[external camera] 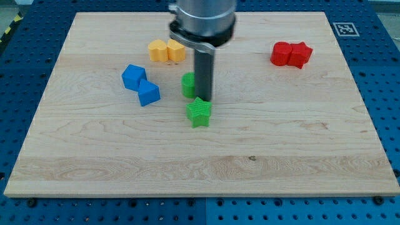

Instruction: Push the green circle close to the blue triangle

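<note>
Pale wood-grain desk (pixel 281 144), blue perforated surround (pixel 12 87), two blue blocks (pixel 141 85), yellow pair (pixel 166 50), red pair (pixel 291 54), green star (pixel 199 112), green circle (pixel 188 84), dark grey rod, black-and-white marker (pixel 344 28).

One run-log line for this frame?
tip: right of green circle, touching | blue triangle: left, apart | green star: just below tip | push: unfinished

Bright, even overhead light falls on the wooden board (pixel 300 137), blocks casting only faint short shadows, everything sharp but the moving arm and rod, with no glare or edge distortion
</note>
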`<state>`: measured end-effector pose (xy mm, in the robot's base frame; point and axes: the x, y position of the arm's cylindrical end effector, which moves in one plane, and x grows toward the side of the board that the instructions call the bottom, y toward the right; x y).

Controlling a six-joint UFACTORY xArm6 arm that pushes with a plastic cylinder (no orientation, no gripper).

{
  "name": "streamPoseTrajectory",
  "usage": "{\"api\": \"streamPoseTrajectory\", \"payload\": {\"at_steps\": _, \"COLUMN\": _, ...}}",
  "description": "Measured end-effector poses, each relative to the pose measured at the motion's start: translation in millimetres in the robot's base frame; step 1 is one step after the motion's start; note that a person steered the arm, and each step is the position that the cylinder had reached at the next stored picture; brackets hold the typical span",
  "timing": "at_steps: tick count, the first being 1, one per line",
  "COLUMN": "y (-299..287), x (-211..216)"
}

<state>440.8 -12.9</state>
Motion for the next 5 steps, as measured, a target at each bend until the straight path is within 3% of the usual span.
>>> {"api": "streamPoseTrajectory", "payload": {"at_steps": 3, "y": 47.7, "x": -39.9}}
{"api": "streamPoseTrajectory", "payload": {"at_steps": 5, "y": 4.7, "x": -55.9}}
